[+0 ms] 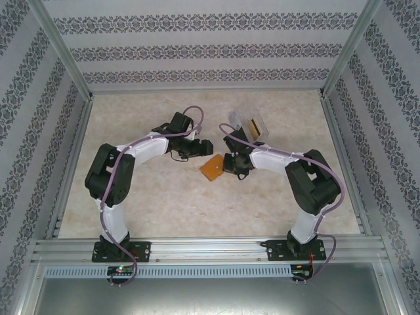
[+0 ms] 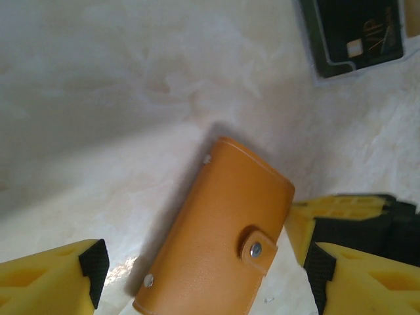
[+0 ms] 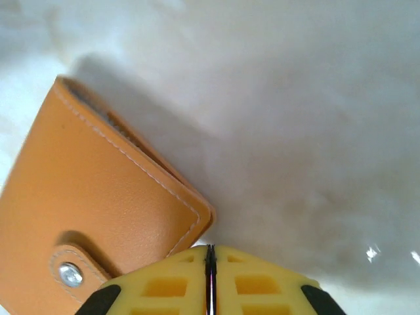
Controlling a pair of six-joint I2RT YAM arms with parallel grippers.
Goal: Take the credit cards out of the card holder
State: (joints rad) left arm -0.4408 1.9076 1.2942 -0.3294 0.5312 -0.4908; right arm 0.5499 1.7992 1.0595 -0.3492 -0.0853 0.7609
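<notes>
Right gripper (image 3: 210,262), pressed together, sits beside the closed card holder (image 3: 98,210); left gripper (image 2: 205,269) spread astride it; clear box (image 1: 237,117) beyond.

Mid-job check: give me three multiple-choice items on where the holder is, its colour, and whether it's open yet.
1. Where is the holder?
A. inside the clear box
B. flat on the table, near its middle
C. lifted off the table

2. What colour is its outside?
A. blue
B. green
C. orange

3. What state is it in?
A. folded, tab snapped down
B. spread open, pockets up
C. open, cards fanned out

Answers:
1 B: the top view shows it lying on the table.
2 C: both wrist views show an orange cover.
3 A: the tab's stud is fastened over the folded cover.
</notes>
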